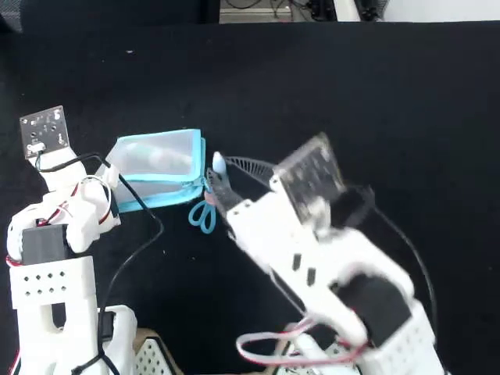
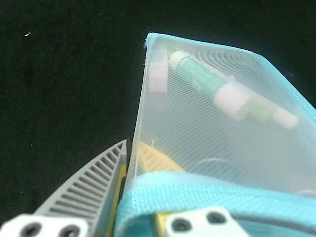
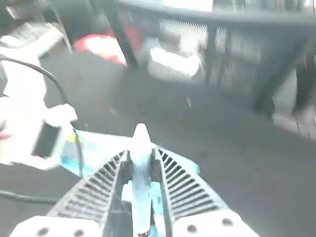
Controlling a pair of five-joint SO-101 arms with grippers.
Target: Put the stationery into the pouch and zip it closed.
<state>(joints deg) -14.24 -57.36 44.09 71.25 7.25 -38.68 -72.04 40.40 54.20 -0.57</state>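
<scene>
A light blue mesh pouch (image 1: pixel 160 168) lies left of centre on the black table. My left gripper (image 1: pixel 117 185) is shut on its near left edge. In the left wrist view the pouch (image 2: pixel 212 128) holds a green tube (image 2: pixel 197 74), a white eraser (image 2: pixel 159 74) and other pieces, and my left gripper (image 2: pixel 134 154) pinches its mesh wall. My right gripper (image 1: pixel 220 187) is shut on a pale blue and white pen-like piece (image 1: pixel 203 212) at the pouch's right end, with the pale tip pointing away from the arm. In the right wrist view the pen-like piece sticks out between my right gripper's (image 3: pixel 141 160) ribbed fingers, above the pouch (image 3: pixel 98 148).
The black table top (image 1: pixel 351 94) stretches wide behind and to the right of the pouch. A black cable (image 1: pixel 144 211) from the left arm curls across the table just in front of the pouch. Both arm bases stand at the near edge.
</scene>
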